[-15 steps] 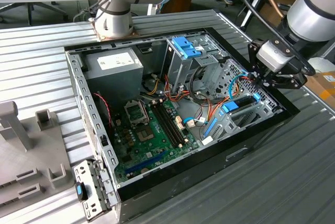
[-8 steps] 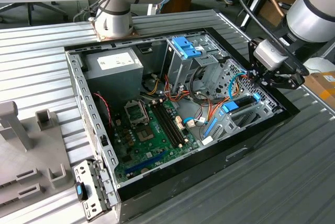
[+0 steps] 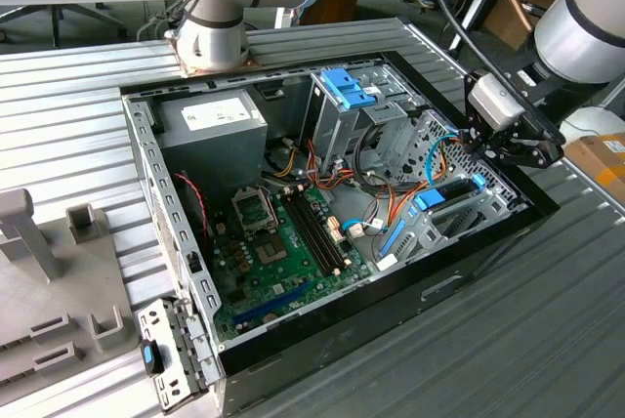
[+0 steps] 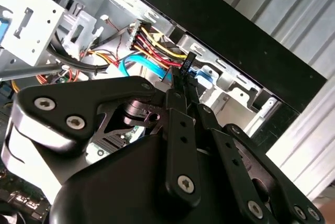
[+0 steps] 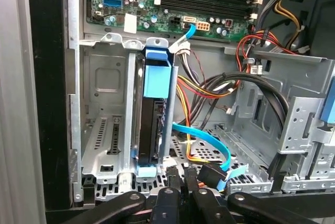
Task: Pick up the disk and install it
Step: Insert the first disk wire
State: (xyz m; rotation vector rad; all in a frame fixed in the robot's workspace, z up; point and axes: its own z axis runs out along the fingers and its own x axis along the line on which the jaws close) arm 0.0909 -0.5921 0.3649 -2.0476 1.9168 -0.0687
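Grey ribbed metal forms the table [image 3: 547, 340] on which the open computer case [image 3: 322, 325] lies. Inside it, a green motherboard [image 3: 278, 242] is seen beside the grey power-supply box [image 3: 210, 125] and an upright metal cage topped by a blue latch [image 3: 347, 86]. The disk [image 5: 154, 124] is seated on edge in the drive bay [image 5: 104, 130] at the case's corner toward the exterior view's right, its blue carrier rail [image 5: 156, 72] facing outward (its label face cannot be made out). Bundles of red, yellow and orange wires [image 5: 196, 90] and a flat blue data cable [image 5: 207, 140] are crowded just beside the bay, with a black connector [image 5: 209, 174] lying near the fingertips. The gripper [image 3: 513, 149] is held over that corner of the case; the fingers [image 4: 184, 85] are drawn close together with a black cable connector grasped between them, near the cable ends.
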